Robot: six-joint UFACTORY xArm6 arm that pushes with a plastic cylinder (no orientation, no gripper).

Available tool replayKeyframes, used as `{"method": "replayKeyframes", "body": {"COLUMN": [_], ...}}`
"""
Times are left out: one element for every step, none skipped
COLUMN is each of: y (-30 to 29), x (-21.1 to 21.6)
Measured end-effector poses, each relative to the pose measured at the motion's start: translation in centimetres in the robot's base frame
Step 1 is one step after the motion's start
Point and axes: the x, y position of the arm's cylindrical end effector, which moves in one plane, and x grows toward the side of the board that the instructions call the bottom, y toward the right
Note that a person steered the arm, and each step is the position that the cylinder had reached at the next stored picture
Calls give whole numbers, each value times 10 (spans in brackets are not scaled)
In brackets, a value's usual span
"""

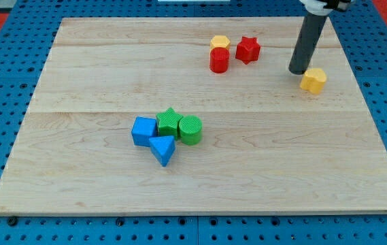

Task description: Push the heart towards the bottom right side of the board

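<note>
A yellow heart block lies at the view's upper right on the wooden board. My tip rests on the board just left of and slightly above the heart, touching or nearly touching its upper left edge. The dark rod rises from there toward the view's top.
A red cylinder, a yellow hexagon block and a red star block cluster left of my tip. A green star, green cylinder, blue cube and blue triangle cluster at the board's middle.
</note>
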Motion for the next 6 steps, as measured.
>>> {"method": "replayKeyframes", "body": {"y": [14,1,-17,-18,-8,2], "x": [-11,29,60,38,36,20]}}
